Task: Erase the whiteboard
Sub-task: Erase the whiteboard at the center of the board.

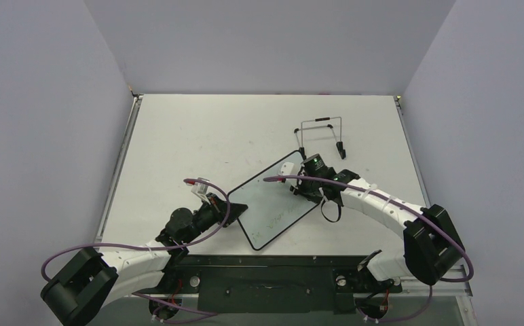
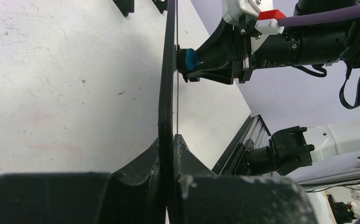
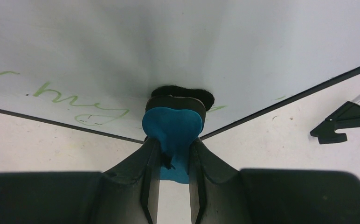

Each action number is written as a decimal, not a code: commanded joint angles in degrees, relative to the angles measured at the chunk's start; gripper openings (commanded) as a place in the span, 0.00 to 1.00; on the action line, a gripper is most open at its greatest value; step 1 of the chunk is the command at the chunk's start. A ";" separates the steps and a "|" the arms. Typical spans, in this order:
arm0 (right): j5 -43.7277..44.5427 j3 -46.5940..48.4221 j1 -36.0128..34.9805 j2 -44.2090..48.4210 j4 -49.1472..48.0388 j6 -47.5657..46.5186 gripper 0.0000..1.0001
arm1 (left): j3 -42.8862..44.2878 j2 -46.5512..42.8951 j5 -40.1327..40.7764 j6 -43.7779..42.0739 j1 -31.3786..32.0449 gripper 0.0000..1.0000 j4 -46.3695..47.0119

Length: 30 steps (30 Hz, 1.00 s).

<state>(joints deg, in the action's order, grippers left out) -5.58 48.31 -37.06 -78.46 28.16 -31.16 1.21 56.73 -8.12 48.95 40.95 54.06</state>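
Note:
The whiteboard, white with a thin black frame, lies slanted across the table's middle. My left gripper is shut on its left corner; the left wrist view shows the frame edge-on, pinched between the fingers of that gripper. My right gripper is shut on a small blue eraser. The eraser's black pad presses on the board face near its right corner. Faint green handwriting runs to the left of the eraser. From the left wrist view, the eraser touches the board's side.
A wire stand with black feet stands just behind the board at the back right. A black rail runs along the table's near edge. Grey walls close in the left, back and right.

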 commanded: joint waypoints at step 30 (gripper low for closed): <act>-8.91 1.98 -3.93 0.19 2.90 -3.12 0.00 | 2.02 -1.03 -2.23 1.41 0.52 0.00 8.34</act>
<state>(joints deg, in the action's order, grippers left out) -5.37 48.97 -36.49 -79.77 28.71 -30.63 1.21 56.73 -7.99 49.32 40.95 53.93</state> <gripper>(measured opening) 0.188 0.027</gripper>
